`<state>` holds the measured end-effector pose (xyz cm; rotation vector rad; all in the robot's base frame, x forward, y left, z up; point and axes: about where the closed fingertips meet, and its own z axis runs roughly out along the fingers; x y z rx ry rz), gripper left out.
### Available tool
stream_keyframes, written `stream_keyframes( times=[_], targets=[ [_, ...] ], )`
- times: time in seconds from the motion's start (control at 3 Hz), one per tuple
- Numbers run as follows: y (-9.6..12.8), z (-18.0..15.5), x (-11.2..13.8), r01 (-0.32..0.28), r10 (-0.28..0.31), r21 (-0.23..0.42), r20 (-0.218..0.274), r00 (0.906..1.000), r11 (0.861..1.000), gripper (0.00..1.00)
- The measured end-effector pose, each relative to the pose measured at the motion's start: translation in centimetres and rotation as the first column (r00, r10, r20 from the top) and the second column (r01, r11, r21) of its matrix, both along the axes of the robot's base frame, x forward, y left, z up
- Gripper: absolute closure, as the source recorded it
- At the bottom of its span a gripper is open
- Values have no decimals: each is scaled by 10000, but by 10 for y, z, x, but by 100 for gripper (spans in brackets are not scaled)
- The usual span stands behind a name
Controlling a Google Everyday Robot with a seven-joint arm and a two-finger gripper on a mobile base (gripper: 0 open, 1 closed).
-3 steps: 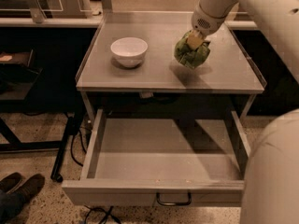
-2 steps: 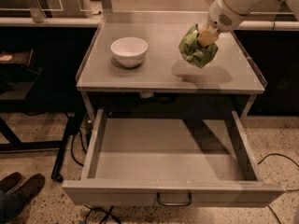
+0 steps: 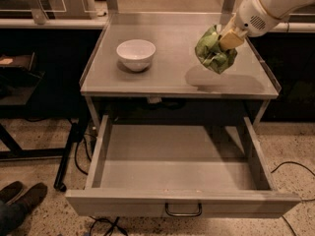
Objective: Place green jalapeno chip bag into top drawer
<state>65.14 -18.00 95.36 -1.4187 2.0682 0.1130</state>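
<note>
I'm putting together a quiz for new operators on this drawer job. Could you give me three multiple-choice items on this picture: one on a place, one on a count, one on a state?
1. Where is the crinkly green foil chip bag?
A. on the floor
B. in the gripper, above the grey tabletop
C. on a rear shelf

2. How many round white bowls stand on the tabletop?
A. none
B. one
C. three

3. The wide grey metal drawer is:
A. open
B. shut
C. taken out

Answers:
1 B: the gripper is shut on the bag, and the bag's shadow lies on the tabletop beneath it.
2 B: a single bowl stands left of centre.
3 A: the drawer is pulled out, so its inside floor shows.
</note>
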Motion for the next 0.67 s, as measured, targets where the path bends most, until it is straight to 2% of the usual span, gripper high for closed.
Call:
stream_keyframes(
  times=[0.33, 0.67],
  targets=[
    [-2, 3, -13, -126, 129, 160, -191, 9997, 9998, 100],
    [-11, 5, -56, -159, 181, 338, -641, 9978, 9993, 100]
  ],
)
